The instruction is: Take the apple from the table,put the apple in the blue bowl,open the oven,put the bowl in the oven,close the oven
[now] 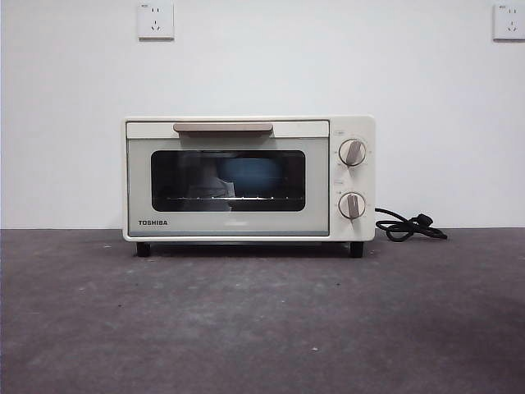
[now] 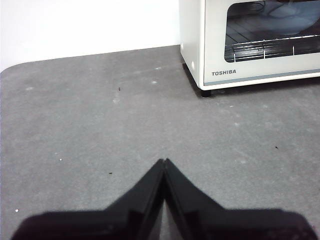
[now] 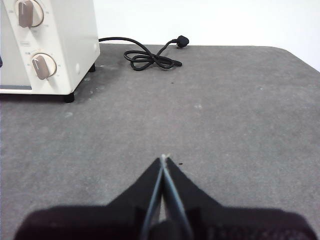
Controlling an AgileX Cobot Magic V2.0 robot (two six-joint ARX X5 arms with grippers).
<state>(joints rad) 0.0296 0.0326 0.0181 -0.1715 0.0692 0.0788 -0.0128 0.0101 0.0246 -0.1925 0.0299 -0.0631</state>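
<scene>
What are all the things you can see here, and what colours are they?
oven: one, cream-white, standing at the back of the table, door shut
blue bowl: one, blue, inside the oven behind the dark glass
knobs: two, beige, on the oven's front panel beside the door
cord: one, black, coiled on the table beside the oven
wall sockets: two, white, high on the wall
table: one, dark grey
left tool: one, black, shut, above bare table
right tool: one, black, shut, above bare table

Right gripper [image 3: 164, 159] — jaws pressed together, empty — above the table [image 3: 225, 125]; oven [image 3: 55, 45] corner with two knobs [image 3: 42, 66]; black cord [image 3: 150, 57] coiled beside it.
</scene>
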